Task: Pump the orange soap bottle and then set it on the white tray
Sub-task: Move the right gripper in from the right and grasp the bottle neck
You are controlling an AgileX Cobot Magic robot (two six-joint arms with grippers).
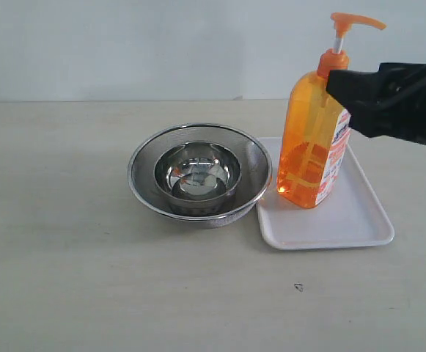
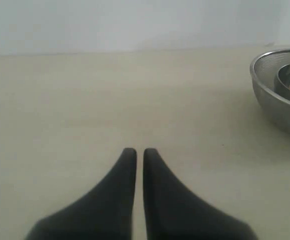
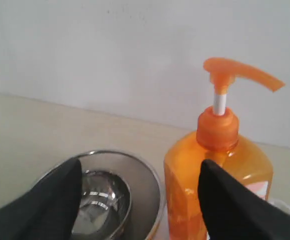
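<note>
The orange soap bottle (image 1: 311,147) stands upright on the white tray (image 1: 344,220), toward the tray's back corner nearest the bowls. Its pump head is fully raised. The right gripper (image 3: 140,165) is level with the bottle's shoulder, its fingers (image 3: 50,200) spread wide and holding nothing. The bottle lies only partly in the gap between them, and whether one finger touches it cannot be told.

With the bottle on the tray, the placing looks done. Nothing visible shows whether the pump has been pressed. If it has not, the next move calls for coming above the head and pushing straight down without tipping the tall bottle.

The left gripper (image 2: 136,152) hangs low over bare worktop (image 1: 88,293), well apart from the bottle, its fingers almost together and empty. A steel mesh bowl (image 1: 143,180) with a smaller steel bowl (image 1: 198,172) inside sits just beside the tray, close to the bottle's base.
</note>
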